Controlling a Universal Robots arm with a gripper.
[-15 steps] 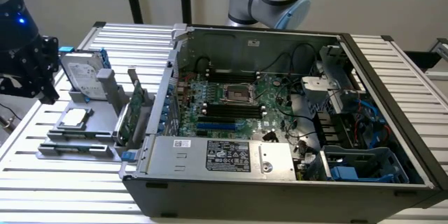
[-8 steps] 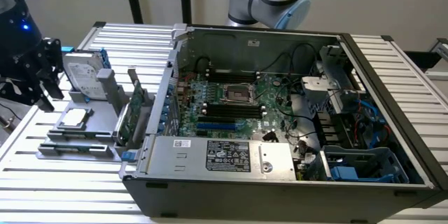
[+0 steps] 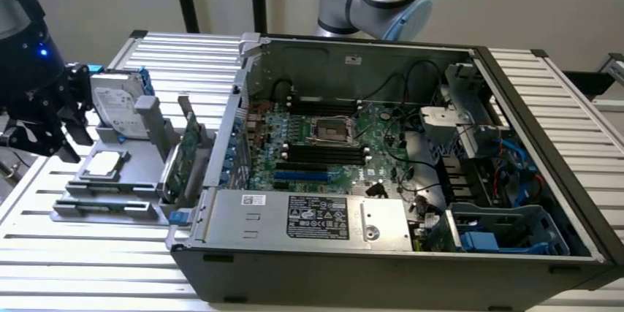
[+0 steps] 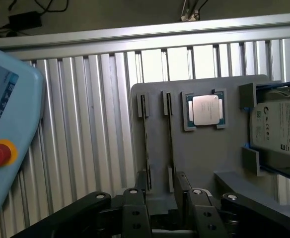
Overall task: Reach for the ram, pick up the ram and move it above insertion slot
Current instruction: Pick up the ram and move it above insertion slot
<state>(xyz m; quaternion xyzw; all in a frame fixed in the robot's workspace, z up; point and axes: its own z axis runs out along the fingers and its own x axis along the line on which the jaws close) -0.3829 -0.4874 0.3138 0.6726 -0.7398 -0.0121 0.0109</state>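
One processor (image 4: 206,110), one hard drive (image 4: 280,130)

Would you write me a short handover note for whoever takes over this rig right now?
Gripper: open, holding nothing, above the gray parts holder, over its two narrow slots.
Ram: I cannot pick it out for certain; it may stand on edge in those slots.
Insertion slots: on the motherboard inside the open computer case, apart from the gripper.
Done: nothing gripped.
Left: ram not yet picked up or brought above its slot.
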